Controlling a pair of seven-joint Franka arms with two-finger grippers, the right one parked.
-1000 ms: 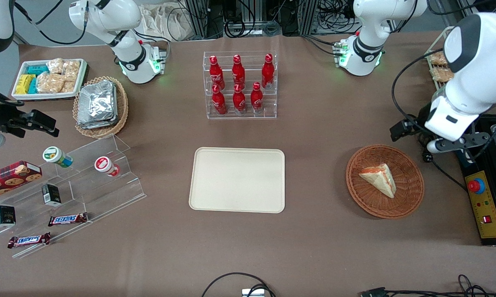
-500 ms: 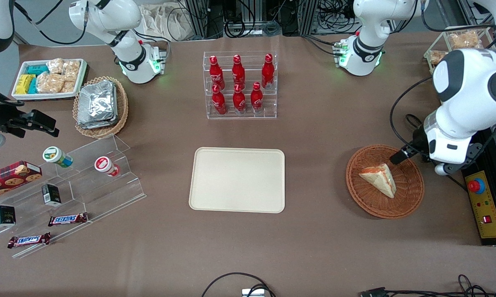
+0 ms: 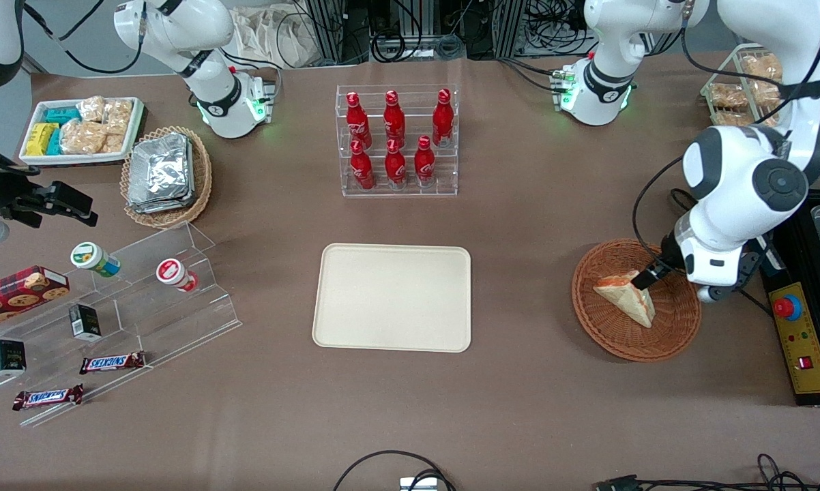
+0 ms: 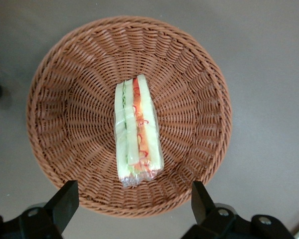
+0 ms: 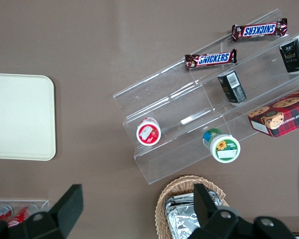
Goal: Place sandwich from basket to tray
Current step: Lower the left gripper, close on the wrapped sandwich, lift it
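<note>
Overhead, the left arm's gripper (image 4: 132, 201) hung above the basket (image 3: 679, 320), its fingers (image 4: 65, 199) spread wide with nothing between them and each tip standing over the basket's inside. The sandwich (image 3: 628, 297) lay inside the basket (image 4: 55, 134), a little off its middle; the wrist view showed the sandwich (image 4: 137, 132) with its cut edge up, the red-orange and green filling visible between the white slices. In the front view the wrist's dark underside covered part of the wedge's corner farthest from the camera. The basket sat on the brown table (image 3: 519, 409) toward the working arm's end, with a black control box (image 3: 795, 337) carrying a red button just beside it at the table's edge.

The tray (image 3: 393, 297) lay flat in the middle of the table, well apart from the basket, bare brown table between the two. Farther from the camera than the tray stood a clear rack of red bottles (image 3: 396, 140). Toward the parked arm's end stood a clear stepped stand (image 3: 144, 300) holding two small cups, little dark boxes and Snickers bars (image 3: 112, 362), a cookie box (image 3: 18, 290) on it, and farther from the camera a lighter wicker basket of foil packs (image 3: 164, 174) and a white tray of snack packs (image 3: 79, 129). A wire rack of bagged snacks (image 3: 741, 88) stood at the working arm's end, farther from the camera than the basket.
</note>
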